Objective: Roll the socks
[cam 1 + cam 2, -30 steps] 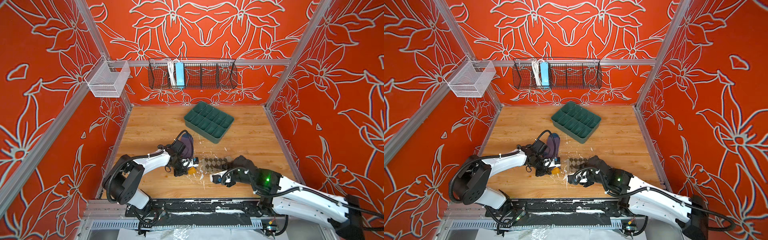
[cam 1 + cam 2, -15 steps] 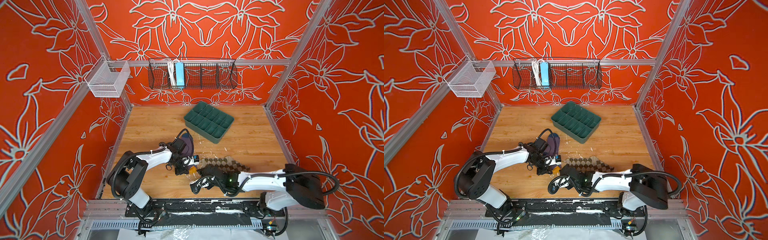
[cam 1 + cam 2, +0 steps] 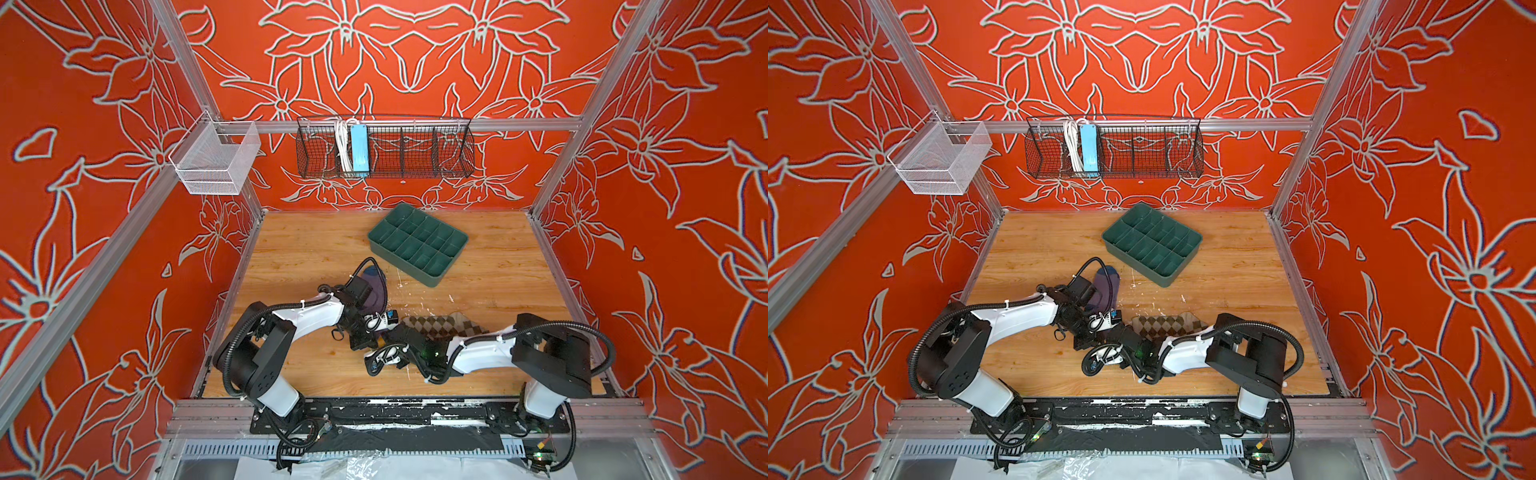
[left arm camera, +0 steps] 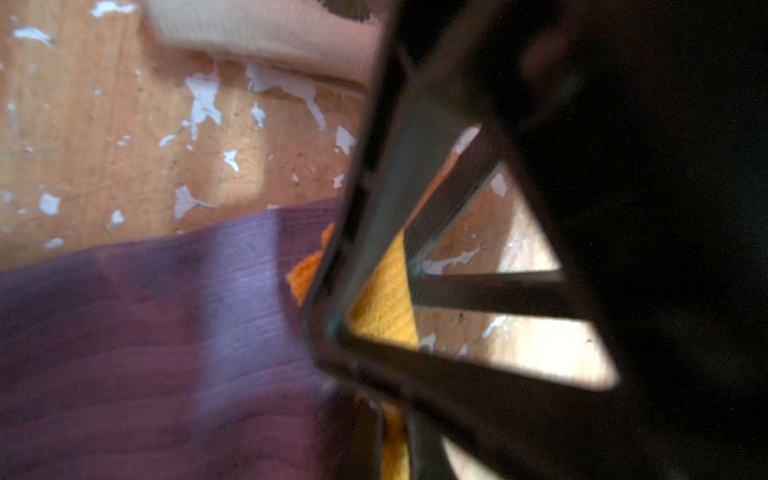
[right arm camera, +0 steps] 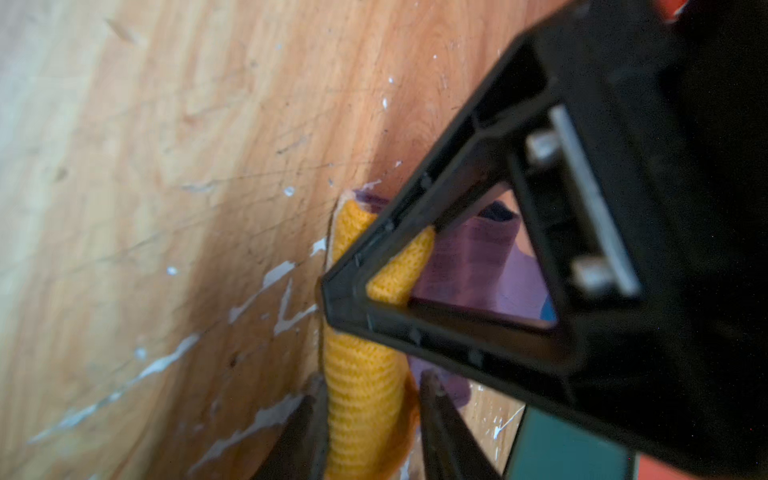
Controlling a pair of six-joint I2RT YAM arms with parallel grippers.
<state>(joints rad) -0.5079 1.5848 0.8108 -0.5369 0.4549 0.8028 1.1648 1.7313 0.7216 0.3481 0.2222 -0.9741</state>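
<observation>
purple sock with yellow cuff is pinched in my closed left gripper; my right gripper is still closing on the cuff too.

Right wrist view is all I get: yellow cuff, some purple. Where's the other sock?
Observer: The patterned sock lies flat and unrolled, just right of the cuff in both top views.
Operator: Purple one's toe end?
Observer: The purple sock stretches back toward the green tray, blue toe farthest from the cuff, not touching the tray.
Operator: Left pincer?
Observer: The left pincer is shut at the yellow cuff end.
</observation>
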